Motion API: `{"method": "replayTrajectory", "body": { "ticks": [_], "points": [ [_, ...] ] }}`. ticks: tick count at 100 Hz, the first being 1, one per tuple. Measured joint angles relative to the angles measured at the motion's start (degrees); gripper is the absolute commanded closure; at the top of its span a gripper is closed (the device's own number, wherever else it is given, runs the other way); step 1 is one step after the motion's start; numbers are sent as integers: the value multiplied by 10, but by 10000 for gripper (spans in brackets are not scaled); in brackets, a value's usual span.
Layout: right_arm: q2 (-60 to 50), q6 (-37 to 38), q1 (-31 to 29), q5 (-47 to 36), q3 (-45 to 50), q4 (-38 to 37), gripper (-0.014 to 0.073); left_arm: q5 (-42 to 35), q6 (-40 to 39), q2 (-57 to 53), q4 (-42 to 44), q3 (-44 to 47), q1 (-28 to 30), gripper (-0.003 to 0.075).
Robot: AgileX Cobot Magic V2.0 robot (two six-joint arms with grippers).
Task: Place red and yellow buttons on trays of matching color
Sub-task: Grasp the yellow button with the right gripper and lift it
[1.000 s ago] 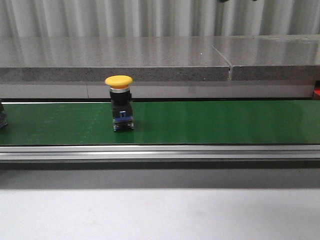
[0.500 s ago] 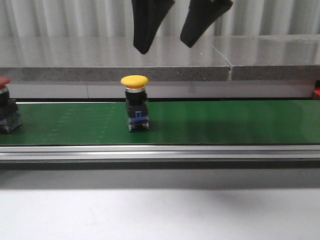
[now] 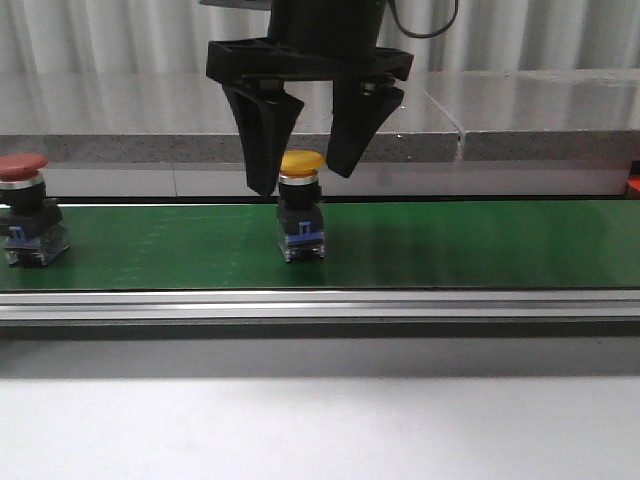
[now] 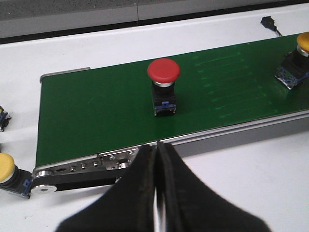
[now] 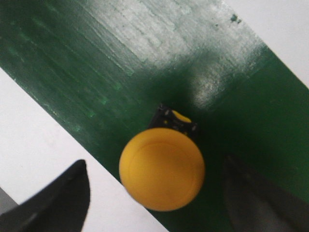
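Around the yellow button [image 3: 301, 163]: I see my right claw [image 3: 302, 178] spread with one finger on each side, gaps on both.
Belt [image 3: 450, 245] to the right: bare green, open passage.
Belt to the left: red button [image 3: 22, 168] stands upright, well apart.
Behind the belt: a raised grey ledge [image 3: 520, 145] blocks low reaches.

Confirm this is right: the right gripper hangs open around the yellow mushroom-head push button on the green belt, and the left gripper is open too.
Not quite. The left gripper is shut, its fingers pressed together in the left wrist view. The right gripper does hang open around the yellow mushroom-head push button on the green belt.
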Motion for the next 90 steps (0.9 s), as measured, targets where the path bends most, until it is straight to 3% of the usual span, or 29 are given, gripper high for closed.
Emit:
{"method": "replayTrajectory", "body": {
  "ticks": [11, 21, 62, 90],
  "points": [
    [1, -1, 0, 5, 0, 1, 437, 0, 0, 0, 0, 0, 0, 741],
    [1, -3, 0, 4, -1, 1, 540, 0, 0, 0, 0, 0, 0, 741],
    [-57, 58, -16, -20, 1, 5, 547, 0, 0, 0, 0, 0, 0, 741],
    [-141, 99, -67, -20, 69, 5, 547, 1, 0, 0, 0, 0, 0, 741]
  ]
}}
